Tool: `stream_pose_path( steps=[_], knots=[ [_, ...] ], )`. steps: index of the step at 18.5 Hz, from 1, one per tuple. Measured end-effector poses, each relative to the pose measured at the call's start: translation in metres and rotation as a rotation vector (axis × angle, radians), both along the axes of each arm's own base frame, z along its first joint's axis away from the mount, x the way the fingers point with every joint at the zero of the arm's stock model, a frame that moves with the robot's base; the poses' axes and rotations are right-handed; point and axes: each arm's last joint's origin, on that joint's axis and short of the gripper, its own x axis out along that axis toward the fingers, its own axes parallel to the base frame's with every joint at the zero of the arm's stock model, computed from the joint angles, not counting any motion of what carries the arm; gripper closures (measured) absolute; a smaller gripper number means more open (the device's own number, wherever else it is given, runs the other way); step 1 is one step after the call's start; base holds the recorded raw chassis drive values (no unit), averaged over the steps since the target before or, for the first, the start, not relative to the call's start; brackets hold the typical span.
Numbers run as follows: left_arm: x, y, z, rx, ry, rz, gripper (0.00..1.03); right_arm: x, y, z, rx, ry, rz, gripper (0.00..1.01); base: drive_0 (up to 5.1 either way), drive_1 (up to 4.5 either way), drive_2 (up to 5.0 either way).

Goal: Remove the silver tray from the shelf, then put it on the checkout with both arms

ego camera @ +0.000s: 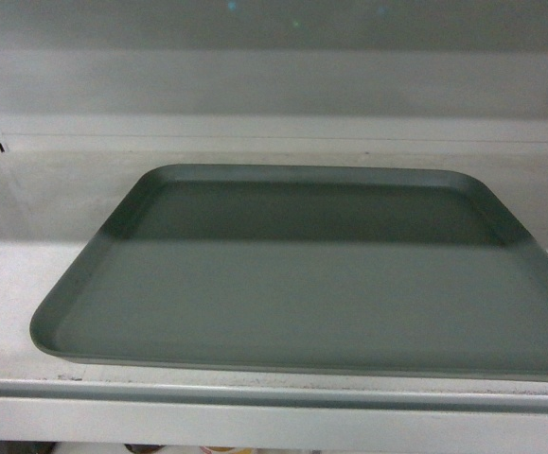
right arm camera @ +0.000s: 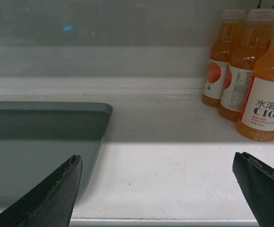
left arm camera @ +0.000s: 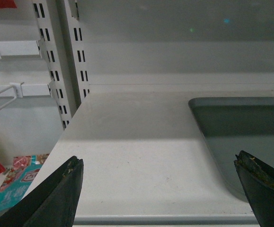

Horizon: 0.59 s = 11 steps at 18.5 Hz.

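The silver tray lies flat on the shelf, filling most of the head view; no gripper shows there. In the left wrist view my left gripper is open in front of the shelf lip, its right fingertip over the silver tray's left end. Seen from the right wrist, my right gripper is open too, its left fingertip over the silver tray's right end, bare shelf between the fingers. Neither holds anything. The checkout is out of view.
Orange drink bottles stand on the shelf right of the tray. Slotted white uprights and wire brackets rise at the shelf's left end. Colourful snack packets lie on a lower level to the left.
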Motion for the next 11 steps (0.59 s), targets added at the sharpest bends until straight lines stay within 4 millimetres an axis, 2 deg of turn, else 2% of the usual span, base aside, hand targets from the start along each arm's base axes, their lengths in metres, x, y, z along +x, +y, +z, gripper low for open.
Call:
stream_pose_path(
  steps=[11],
  knots=[
    [0.0, 0.0, -0.0001, 0.0, 0.001, 0.0, 0.05, 0.0, 0.0, 0.0, 0.0, 0.0, 0.0, 0.03, 0.0, 0.0, 0.0]
  ],
)
